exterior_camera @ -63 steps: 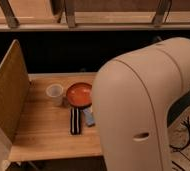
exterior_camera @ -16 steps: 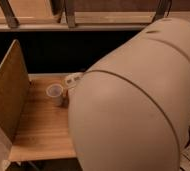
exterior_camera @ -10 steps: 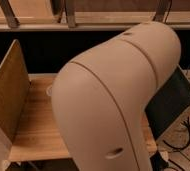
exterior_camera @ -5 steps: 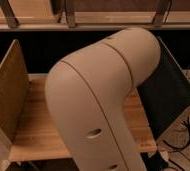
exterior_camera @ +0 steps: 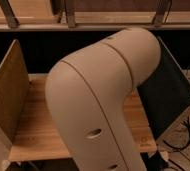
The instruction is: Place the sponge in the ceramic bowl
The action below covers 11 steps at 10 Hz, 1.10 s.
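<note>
Camera view: gripper unseen behind arm (exterior_camera: 98,95)

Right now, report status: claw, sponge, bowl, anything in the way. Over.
Claw out of view. Sponge and ceramic bowl not visible. Beige arm casing fills the middle, blocking most of the wooden table.

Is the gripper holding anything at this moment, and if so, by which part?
Cannot be told. The robot's arm fills the view above the wooden table, and the gripper is out of sight, so no hold shows.
</note>
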Each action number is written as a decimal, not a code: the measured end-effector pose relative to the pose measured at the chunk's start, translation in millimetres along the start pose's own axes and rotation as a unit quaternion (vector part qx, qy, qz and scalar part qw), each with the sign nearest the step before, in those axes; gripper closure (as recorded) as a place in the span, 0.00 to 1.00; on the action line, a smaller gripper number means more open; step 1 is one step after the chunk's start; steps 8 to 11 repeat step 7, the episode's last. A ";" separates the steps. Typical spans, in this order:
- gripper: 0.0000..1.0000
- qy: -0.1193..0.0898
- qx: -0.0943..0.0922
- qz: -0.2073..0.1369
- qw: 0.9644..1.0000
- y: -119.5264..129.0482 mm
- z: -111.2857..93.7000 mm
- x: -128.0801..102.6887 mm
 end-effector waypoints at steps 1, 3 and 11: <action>0.28 0.000 0.000 0.000 1.000 -0.1 0.0 0.1; 0.20 0.000 0.000 0.000 1.000 -0.1 0.0 0.2; 0.20 0.000 0.000 0.000 1.000 -0.2 0.0 0.2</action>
